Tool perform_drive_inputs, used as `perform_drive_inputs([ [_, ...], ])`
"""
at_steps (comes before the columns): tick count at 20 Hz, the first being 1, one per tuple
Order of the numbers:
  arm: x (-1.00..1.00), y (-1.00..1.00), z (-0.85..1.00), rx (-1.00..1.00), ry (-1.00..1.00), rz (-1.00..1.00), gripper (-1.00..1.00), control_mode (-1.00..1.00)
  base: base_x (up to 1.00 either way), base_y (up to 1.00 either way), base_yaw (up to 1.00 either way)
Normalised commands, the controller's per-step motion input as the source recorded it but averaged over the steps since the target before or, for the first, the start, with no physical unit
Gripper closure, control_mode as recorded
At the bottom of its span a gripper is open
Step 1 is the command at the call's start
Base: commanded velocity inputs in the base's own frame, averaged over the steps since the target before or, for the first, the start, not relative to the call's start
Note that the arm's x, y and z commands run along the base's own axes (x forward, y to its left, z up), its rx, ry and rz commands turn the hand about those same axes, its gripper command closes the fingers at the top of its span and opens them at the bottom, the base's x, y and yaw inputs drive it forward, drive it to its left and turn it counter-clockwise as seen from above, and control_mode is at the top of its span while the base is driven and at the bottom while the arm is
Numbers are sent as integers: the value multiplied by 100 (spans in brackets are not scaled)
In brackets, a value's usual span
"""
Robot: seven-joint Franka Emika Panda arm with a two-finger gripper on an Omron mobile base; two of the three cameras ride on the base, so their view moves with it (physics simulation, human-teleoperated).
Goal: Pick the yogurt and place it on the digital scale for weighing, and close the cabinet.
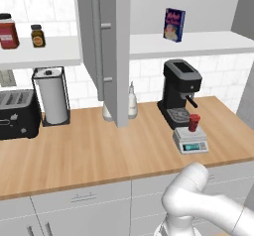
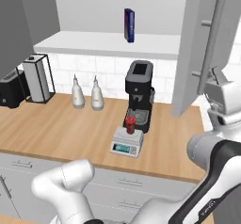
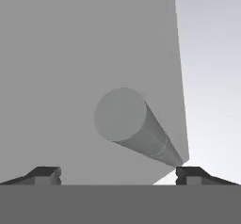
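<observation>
The yogurt (image 1: 194,122) is seen upright on the digital scale (image 1: 191,141), near the table's front edge. The end effector (image 3: 117,173), spread wide and empty, is at the cabinet (image 2: 190,53) door's bar handle (image 3: 136,126); an even push is advised.

blue-purple box (image 1: 174,25) print blurred, nothing legible

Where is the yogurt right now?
In both base views the yogurt stands upright on the digital scale, directly in front of the black coffee machine.
</observation>
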Motion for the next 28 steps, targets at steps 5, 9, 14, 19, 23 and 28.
perform_drive_inputs([
  [5,21,100,54,-2,-7,0,-100,-100,0,0,0],
  [9,58,94,1,1,9,0,-100,-100,0,0,0],
  [14,100,61,-13,2,36,0,-100,-100,0,0,0],
  [19,96,2,0,0,49,0,-100,-100,0,0,0],
  [23,99,12,-50,0,15,1,-100,-100,0,0,0],
  [28,100,29,-99,0,-2,4,-100,-100,0,0,0],
])
